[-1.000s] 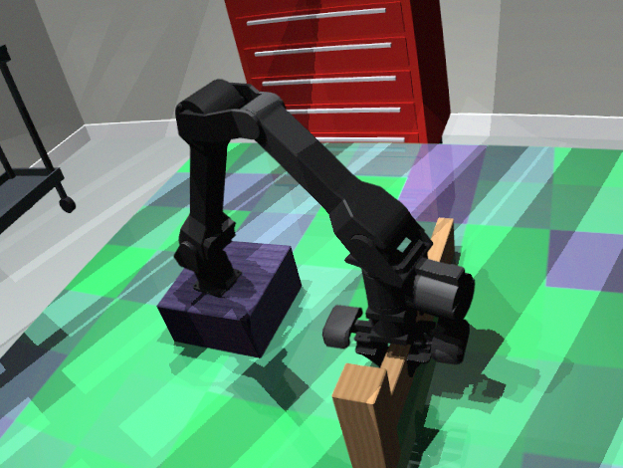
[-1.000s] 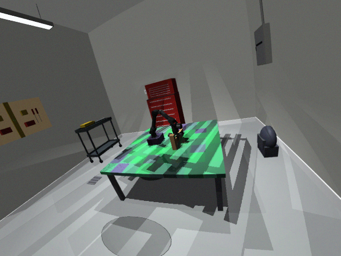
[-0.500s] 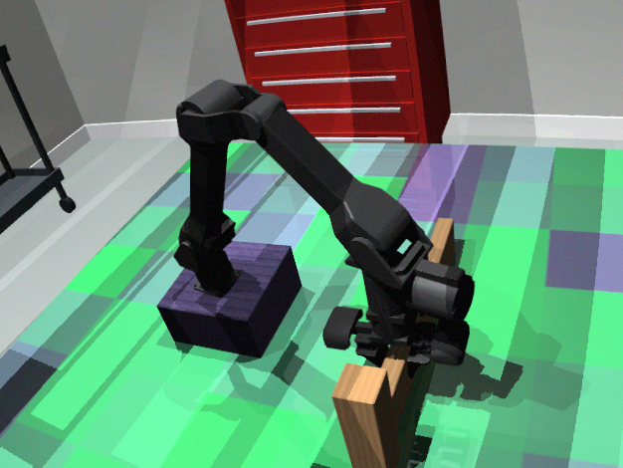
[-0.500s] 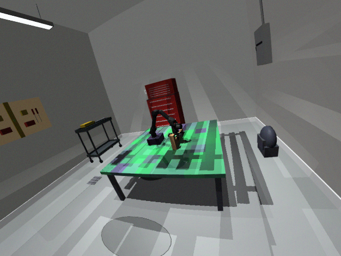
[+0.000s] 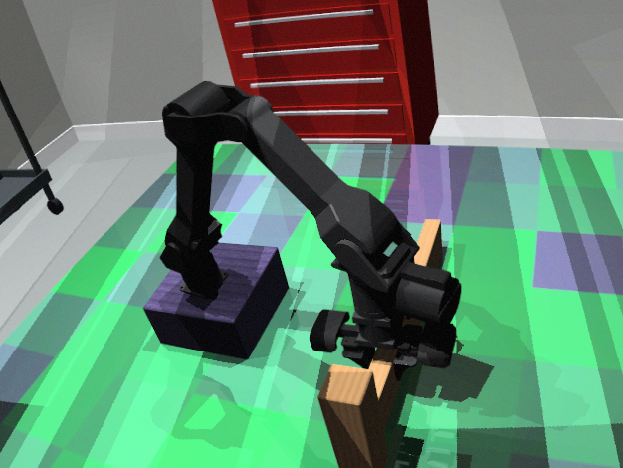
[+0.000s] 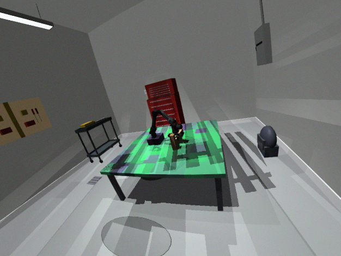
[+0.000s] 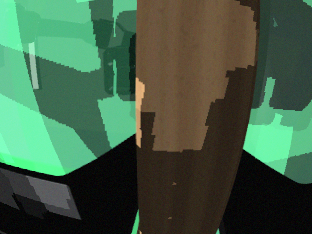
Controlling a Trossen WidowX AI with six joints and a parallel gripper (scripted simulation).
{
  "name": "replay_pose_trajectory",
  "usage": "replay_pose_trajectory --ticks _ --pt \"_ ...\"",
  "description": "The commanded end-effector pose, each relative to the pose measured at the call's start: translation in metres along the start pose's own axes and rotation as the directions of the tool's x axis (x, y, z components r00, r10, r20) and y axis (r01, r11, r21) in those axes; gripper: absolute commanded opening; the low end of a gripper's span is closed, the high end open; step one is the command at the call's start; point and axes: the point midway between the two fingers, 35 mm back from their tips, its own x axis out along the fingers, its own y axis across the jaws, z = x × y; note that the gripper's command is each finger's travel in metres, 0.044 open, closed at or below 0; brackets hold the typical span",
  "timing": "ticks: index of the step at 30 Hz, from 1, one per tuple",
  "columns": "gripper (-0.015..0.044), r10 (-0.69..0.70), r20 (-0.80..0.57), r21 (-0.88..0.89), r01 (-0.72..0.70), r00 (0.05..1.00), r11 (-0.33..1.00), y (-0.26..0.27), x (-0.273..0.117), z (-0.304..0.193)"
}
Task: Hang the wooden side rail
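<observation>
The wooden headboard post (image 5: 346, 387) (image 6: 174, 141) stands upright at the front of the table. The wooden side rail (image 5: 428, 242) (image 7: 195, 75) runs back from behind the post, with its near end close against the post's back side. My gripper (image 5: 383, 355) (image 7: 179, 137) is shut on the rail near its post end, one finger on each side. The hooks, the pins and the slot are hidden, so I cannot tell whether the hooks sit on the pins. The underside of the rail's far end is also hidden, and its contact with the table cannot be told.
The arm's dark purple base block (image 5: 201, 327) (image 6: 155, 140) stands left of the rail on the green patterned table (image 5: 125, 417) (image 6: 192, 165). A red drawer cabinet (image 5: 321, 65) (image 6: 162, 102) is behind the table. A dark cart (image 6: 102, 146) is to the left.
</observation>
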Motion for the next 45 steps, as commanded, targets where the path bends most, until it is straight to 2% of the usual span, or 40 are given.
replay_pose_trajectory --ticks 1,21,33,38,40,45 --pt "0.0000 -0.001 -0.006 0.003 0.001 1.000 1.000 0.000 0.001 -0.001" --pt "0.0000 -0.001 -0.006 0.003 0.001 1.000 1.000 0.000 0.004 -0.001" --pt "0.0315 0.002 0.000 0.000 -0.002 1.000 1.000 0.001 0.002 0.000" --pt "0.0440 0.000 -0.004 0.002 0.000 1.000 1.000 0.000 -0.025 0.000" --pt "0.0440 -0.001 -0.006 0.003 0.001 1.000 1.000 0.000 -0.036 0.000" --pt "0.0440 -0.001 -0.006 0.003 0.001 1.000 1.000 0.001 -0.038 0.000"
